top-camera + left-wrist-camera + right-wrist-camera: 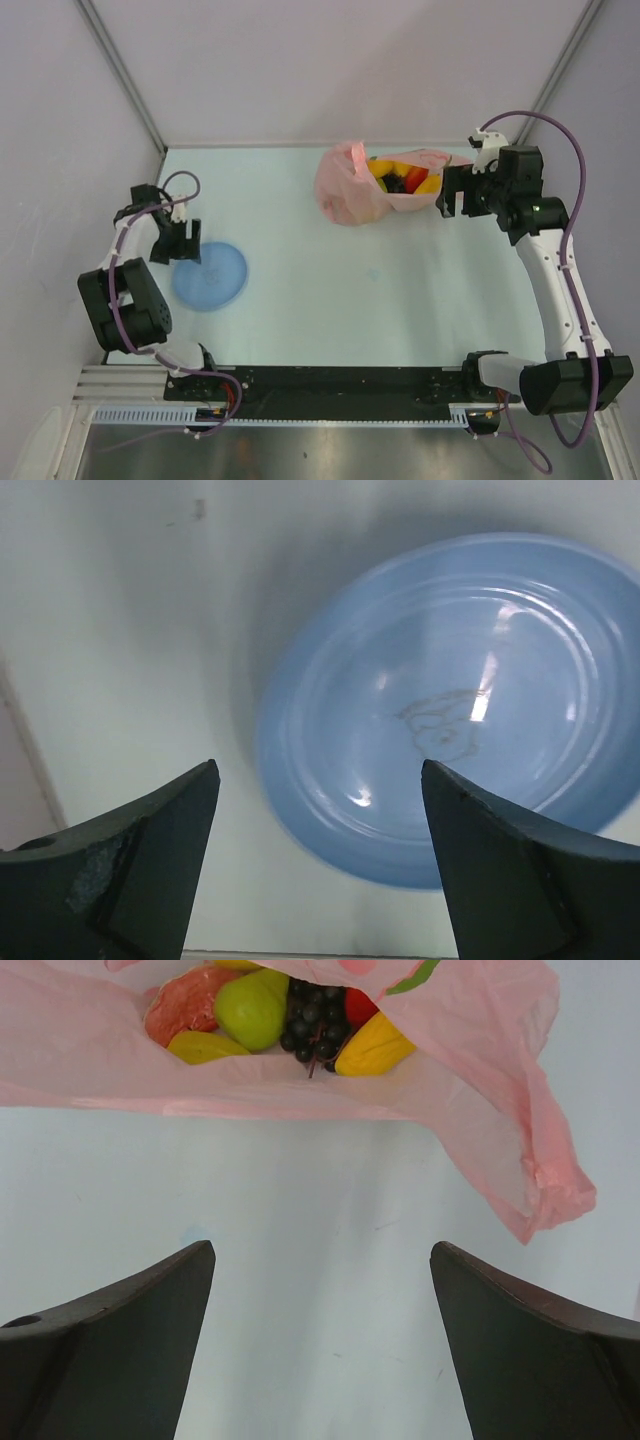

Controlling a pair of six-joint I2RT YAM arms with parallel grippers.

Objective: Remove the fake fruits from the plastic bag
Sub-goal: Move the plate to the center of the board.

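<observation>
In the plastic bag [345,190], fake fruits [310,1020], right end effector [443,192] nearby

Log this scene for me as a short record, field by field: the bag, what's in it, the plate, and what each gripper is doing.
plastic bag: far side, right of centre, mouth open toward the right side
fake fruits: inside the bag; green, yellow, orange, red pieces and dark grapes show
blue plate: near left, nothing on it
left gripper: open, over the plate's edge, holding nothing
right gripper: open, just short of the bag mouth, holding nothing
</observation>
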